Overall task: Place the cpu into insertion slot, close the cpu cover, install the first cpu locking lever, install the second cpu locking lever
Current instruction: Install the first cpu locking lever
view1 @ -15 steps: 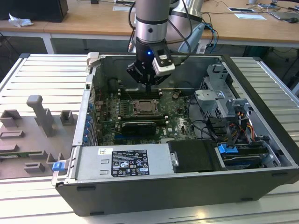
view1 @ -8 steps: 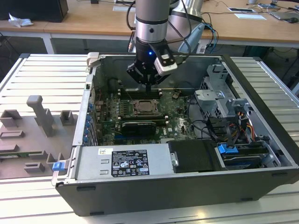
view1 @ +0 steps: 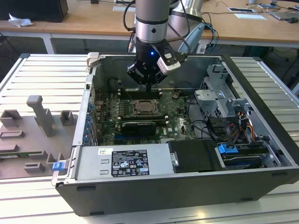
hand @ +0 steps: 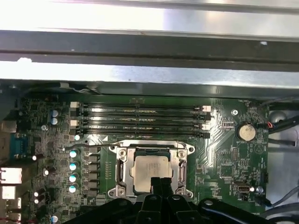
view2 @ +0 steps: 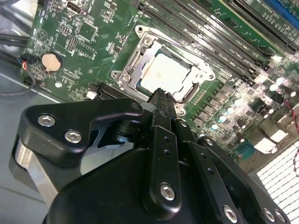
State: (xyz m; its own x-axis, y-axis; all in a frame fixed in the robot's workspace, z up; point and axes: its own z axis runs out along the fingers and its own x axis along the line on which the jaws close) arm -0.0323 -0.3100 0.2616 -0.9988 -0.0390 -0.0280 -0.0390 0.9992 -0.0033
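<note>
The gripper point(hand: 159, 183) is hanging with its fingers pressed together and empty, close above the chip point(hand: 150, 170). The chip is sitting in the socket point(view1: 145, 107) under the cover plate point(hand: 122, 171). A thin wire lever point(hand: 96, 146) is sticking out sideways, seemingly unlatched. A push landing off-line could be scraping the chip or slipping off the lever. The white label point(view1: 128, 162) on the power supply box point(view1: 159, 161) is carrying print too small to read.

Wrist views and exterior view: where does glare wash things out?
In the first wrist view, the case wall is blown out white; in the second wrist view, the cpu shines pale and a finned part glows white; in the exterior view, the slatted table top is washed out.
</note>
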